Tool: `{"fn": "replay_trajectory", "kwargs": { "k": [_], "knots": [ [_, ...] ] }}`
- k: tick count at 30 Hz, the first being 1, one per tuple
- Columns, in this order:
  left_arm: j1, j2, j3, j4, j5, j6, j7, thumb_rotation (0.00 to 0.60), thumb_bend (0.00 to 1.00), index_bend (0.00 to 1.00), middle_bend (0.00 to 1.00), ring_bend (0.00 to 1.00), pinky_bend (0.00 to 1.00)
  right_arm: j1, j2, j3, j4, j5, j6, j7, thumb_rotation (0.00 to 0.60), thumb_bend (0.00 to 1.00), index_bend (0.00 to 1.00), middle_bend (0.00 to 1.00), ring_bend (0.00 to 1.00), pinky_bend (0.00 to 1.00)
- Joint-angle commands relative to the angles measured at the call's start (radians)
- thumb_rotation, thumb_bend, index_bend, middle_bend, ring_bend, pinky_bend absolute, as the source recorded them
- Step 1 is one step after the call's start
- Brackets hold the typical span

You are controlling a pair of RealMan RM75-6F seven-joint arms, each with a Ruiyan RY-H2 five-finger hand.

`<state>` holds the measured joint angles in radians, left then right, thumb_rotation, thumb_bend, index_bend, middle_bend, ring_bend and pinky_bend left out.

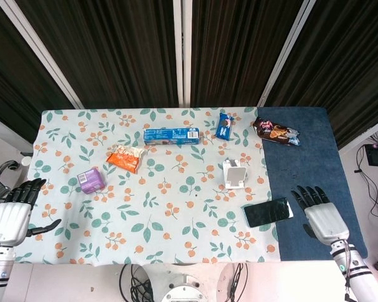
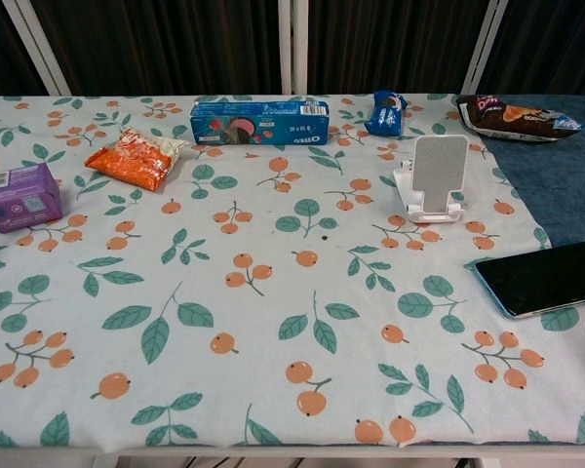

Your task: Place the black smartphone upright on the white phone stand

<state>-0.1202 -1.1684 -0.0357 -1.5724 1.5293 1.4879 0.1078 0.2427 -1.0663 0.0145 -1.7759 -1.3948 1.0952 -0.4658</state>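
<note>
Hands sit nearest of all: the robot's right hand (image 1: 321,214), silver-backed with black fingers spread and nothing in them, hovers over the dark blue cloth just beside the black smartphone (image 1: 268,212), while the left hand (image 1: 12,211) hangs off the near-left corner of the table, fingers apart and likewise holding nothing. The smartphone lies flat, screen up, straddling the seam where the floral leaf-and-berry tablecloth (image 1: 176,214) meets the blue cloth; the chest view shows a thin pale blue edge around its glossy face (image 2: 551,277). I judge it stiff, fairly light and slick — a thin glass slab with little to catch, hard to lift from flat and apt to slip from a loose pinch or crack if dropped. The best hold is probably across its two long edges near the middle, thumb on one side and fingers on the other, perhaps tipping one edge up from the soft cloth first, with the lower end left free to seat in the cradle. A little further back stands the white plastic phone stand (image 1: 234,174), its backrest tilted and its front lip bare. Level with it, far to the left, lies a purple box (image 1: 91,180), and beyond lie an orange snack packet (image 1: 125,158), a long blue biscuit box (image 1: 172,135), a small blue biscuit packet (image 1: 224,126) and — on the blue cloth — a dark brown cookie packet (image 1: 275,131).
</note>
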Motion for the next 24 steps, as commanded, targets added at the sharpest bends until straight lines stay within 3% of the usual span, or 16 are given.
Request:
{"fn": "replay_trajectory", "kwargs": {
  "k": [1, 6, 24],
  "knots": [
    [0.001, 0.000, 0.000, 0.003, 0.001, 0.003, -0.004, 0.371, 0.10, 0.09, 0.10, 0.12, 0.21, 0.079, -0.049, 0.005, -0.007, 0.113, -0.107, -0.117, 0.600, 0.21, 0.00, 0.00, 0.00, 0.00],
    [0.005, 0.005, 0.002, 0.003, 0.001, 0.005, -0.008, 0.369, 0.10, 0.09, 0.10, 0.12, 0.21, 0.122, -0.096, 0.007, 0.020, 0.166, -0.152, -0.150, 0.600, 0.21, 0.00, 0.00, 0.00, 0.00],
    [0.010, 0.003, 0.009, 0.014, -0.004, -0.003, -0.015, 0.375, 0.10, 0.09, 0.10, 0.12, 0.21, 0.174, -0.188, -0.018, 0.131, 0.123, -0.172, -0.041, 0.600, 0.21, 0.00, 0.00, 0.00, 0.00]
  ]
}}
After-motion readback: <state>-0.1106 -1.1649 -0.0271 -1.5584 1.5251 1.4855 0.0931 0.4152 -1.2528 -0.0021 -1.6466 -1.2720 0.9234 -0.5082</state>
